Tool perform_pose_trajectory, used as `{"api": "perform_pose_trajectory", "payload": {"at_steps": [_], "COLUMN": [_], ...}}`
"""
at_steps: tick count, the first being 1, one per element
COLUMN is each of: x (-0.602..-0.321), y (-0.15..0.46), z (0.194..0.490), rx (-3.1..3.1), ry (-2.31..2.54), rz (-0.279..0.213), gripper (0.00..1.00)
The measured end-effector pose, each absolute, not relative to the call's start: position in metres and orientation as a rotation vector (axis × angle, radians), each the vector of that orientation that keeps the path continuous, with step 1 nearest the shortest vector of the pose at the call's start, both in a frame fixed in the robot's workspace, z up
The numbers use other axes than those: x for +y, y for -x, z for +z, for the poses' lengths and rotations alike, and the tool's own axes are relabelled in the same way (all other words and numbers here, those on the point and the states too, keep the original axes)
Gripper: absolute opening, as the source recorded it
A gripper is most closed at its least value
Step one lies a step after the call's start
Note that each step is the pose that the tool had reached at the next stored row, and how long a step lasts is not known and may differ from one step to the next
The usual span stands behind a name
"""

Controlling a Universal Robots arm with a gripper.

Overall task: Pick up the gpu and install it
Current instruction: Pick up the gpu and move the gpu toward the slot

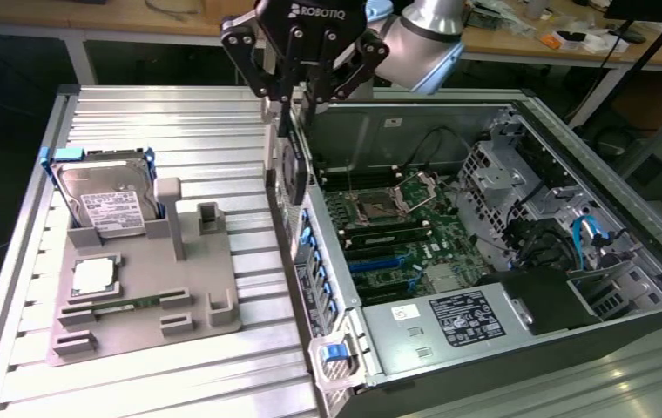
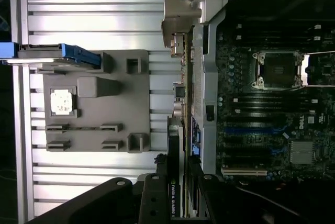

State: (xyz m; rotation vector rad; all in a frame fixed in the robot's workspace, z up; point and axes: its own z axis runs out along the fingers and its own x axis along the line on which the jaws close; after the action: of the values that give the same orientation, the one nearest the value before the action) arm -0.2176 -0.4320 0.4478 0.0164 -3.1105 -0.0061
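Tabletop [image 1: 168, 383] of ribbed aluminium lay nearest, carrying a grey fixture tray [image 1: 192, 296] on the exterior view's left. A processor chip [image 1: 95, 276] lay flat in the tray and a hard drive [image 1: 104, 196] stood in its far slot. Beside the tray sat the open computer case [image 1: 378, 131], its motherboard [image 1: 395, 235] exposed. Above the case's tray-side wall the gripper [image 1: 307, 87] was partly closed, pinching the gpu [image 1: 293, 148], which hung edge-down. Wooden benches [image 1: 133, 17] stood behind.

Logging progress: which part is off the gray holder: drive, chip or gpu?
The gpu: the end effector grips it by the case wall, while the drive and chip sit in the holder.
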Motion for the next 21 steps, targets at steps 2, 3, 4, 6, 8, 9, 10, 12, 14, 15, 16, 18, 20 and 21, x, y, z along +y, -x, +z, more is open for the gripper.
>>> {"api": "perform_pose_trajectory", "payload": {"at_steps": [2,3,4,6,8,9,10,12,14,15,16,18,20,21], "x": [-0.432,-0.432,-0.432,-0.432,-0.432,-0.432,-0.432,-0.432,-0.432,-0.432,-0.432,-0.432,-0.433,-0.433], "y": [0.210,0.207,0.203,0.196,0.189,0.185,0.181,0.174,0.167,0.164,0.161,0.154,0.148,0.143], "z": [0.449,0.450,0.451,0.452,0.453,0.453,0.453,0.454,0.455,0.456,0.457,0.458,0.459,0.460], "rx": [-3.110,-3.110,-3.110,-3.110,-3.109,-3.109,-3.109,-3.109,-3.109,-3.108,-3.108,-3.108,-3.108,-3.107], "ry": [-0.016,-0.016,-0.016,-0.016,-0.016,-0.016,-0.016,-0.016,-0.016,-0.016,-0.016,-0.016,-0.016,-0.016], "rz": [-0.006,-0.006,-0.006,-0.006,-0.006,-0.006,-0.006,-0.006,-0.006,-0.006,-0.006,-0.006,-0.006,-0.006], "gripper": [0.27,0.27,0.27,0.27,0.27,0.27,0.27,0.27,0.27,0.27,0.27,0.27,0.27,0.27]}}
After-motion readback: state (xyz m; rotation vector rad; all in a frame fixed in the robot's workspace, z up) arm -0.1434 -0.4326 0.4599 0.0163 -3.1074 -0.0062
